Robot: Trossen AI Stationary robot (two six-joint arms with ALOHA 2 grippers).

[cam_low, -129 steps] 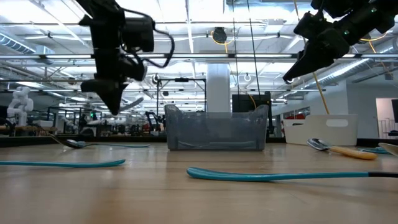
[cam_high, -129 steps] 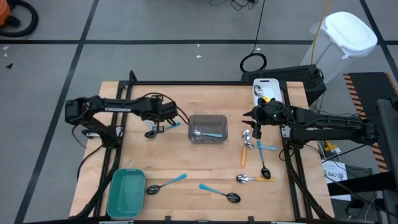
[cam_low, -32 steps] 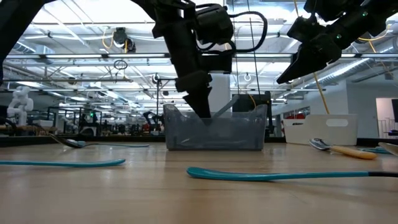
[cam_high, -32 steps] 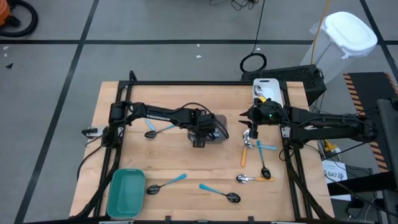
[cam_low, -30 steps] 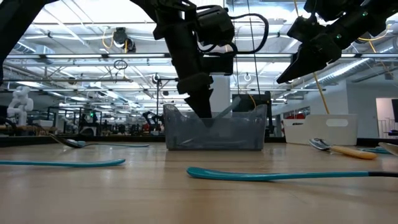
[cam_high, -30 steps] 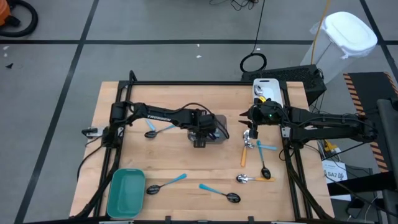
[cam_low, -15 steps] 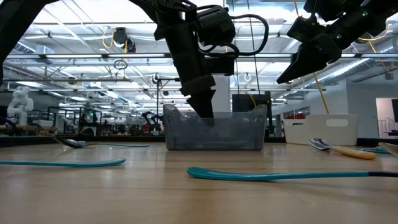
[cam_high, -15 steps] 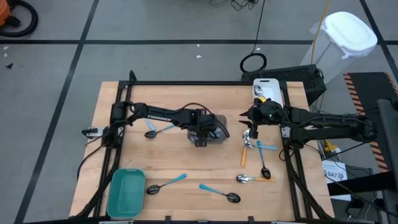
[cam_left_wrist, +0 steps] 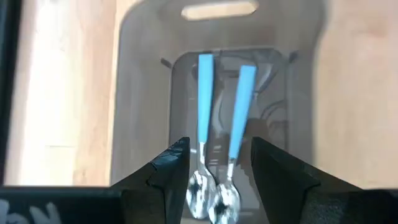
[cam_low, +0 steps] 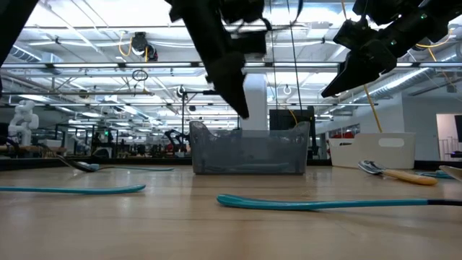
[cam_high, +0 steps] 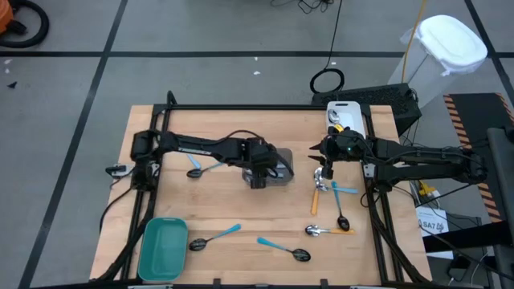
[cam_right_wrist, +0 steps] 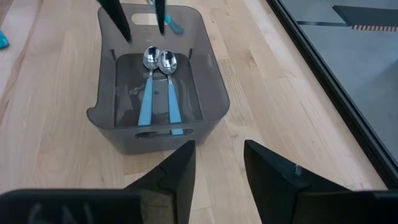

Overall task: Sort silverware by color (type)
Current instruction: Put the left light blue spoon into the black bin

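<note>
Light wooden boards make up the table [cam_high: 209, 209], framed by black rails, with grey floor marked by dark lines around it. Near the middle stands a smoky grey bin [cam_high: 277, 166], and two silver spoons [cam_right_wrist: 159, 60] with light-blue handles lie side by side in it, bowls at one end. The left gripper [cam_left_wrist: 214, 163] hangs just above the bin with its fingers parted and nothing between them. White lettering runs along the left arm [cam_high: 193, 148] and reads TROSSEN. The right gripper [cam_right_wrist: 217, 165] hovers over the table's right part, fingers apart and empty, above a cluster of loose spoons [cam_high: 329, 189] with orange and blue handles. A black-bowled spoon with a blue handle [cam_high: 201, 170] lies left of the bin. Near the front edge lie two black-bowled spoons with blue handles [cam_high: 214, 237] and [cam_high: 283, 248], beside a teal tray [cam_high: 163, 249] at the front left corner. A white bin [cam_high: 339, 112] sits at the back right. A label on the floor at far right shows partial print, not legible
</note>
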